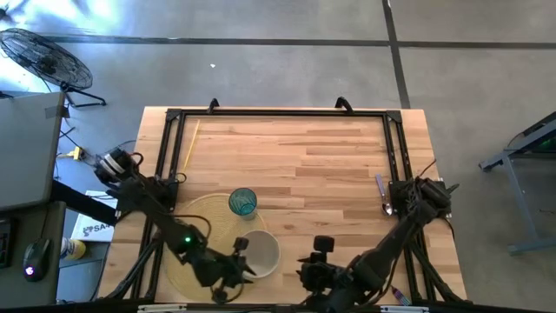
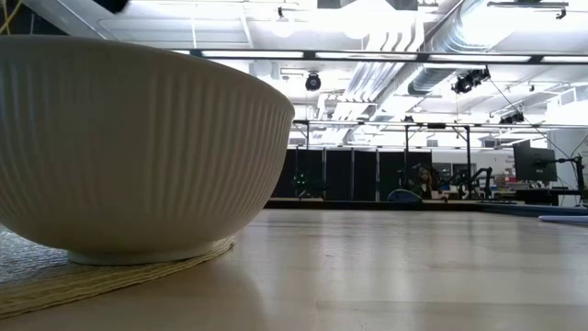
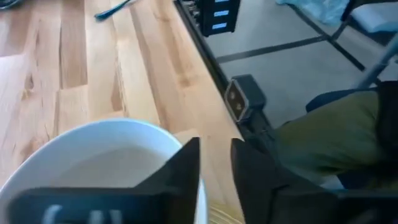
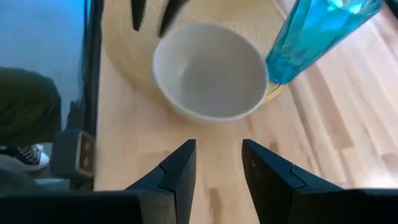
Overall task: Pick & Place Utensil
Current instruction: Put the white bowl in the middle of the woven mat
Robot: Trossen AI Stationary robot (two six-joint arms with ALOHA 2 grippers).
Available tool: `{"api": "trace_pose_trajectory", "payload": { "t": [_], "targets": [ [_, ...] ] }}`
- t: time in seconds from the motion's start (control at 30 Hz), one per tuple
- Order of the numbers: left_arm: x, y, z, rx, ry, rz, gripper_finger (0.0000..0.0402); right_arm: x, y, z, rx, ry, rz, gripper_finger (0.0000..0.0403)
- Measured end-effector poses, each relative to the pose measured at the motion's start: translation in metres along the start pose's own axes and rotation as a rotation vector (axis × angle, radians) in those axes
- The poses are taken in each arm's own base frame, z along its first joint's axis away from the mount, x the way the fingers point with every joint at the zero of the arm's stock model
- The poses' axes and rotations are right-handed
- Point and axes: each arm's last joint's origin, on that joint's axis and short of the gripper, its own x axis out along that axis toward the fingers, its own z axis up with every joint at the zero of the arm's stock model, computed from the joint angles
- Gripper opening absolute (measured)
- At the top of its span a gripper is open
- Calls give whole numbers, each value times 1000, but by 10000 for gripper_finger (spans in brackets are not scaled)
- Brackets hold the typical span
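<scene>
Utensil, a thin stiff metal spoon, looks slippery: pinch mid-handle; left gripper and right gripper gape empty.

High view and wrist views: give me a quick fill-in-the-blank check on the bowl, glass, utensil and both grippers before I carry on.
1. The white bowl rests on the round woven ____.
2. The blue glass stands on the same mat, and its colour is ____.
3. The utensil lies near the table's ____ edge, beside the right arm's base.
4. The left gripper is at the bowl's rim; the right gripper, fingers apart, holds ____.

Missing words: mat; blue; right; nothing
</scene>
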Motion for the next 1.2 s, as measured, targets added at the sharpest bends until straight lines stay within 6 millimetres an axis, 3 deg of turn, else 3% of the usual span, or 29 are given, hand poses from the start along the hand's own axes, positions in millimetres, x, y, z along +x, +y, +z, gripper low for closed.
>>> {"api": "trace_pose_trajectory", "payload": {
  "t": [0.2,0.43,0.97,1.2],
  "targets": [
    [23,-5,-2,-10,33,17,175,5,3,-16,9,25,-14,124],
    [27,-5,-5,-33,121,29,232,9,2,-19,15,32,-21,124],
    [25,2,-26,-91,247,106,236,12,0,-14,32,16,-18,124],
    [22,3,-33,0,342,78,183,12,1,-14,39,12,-10,124]
  ]
}}
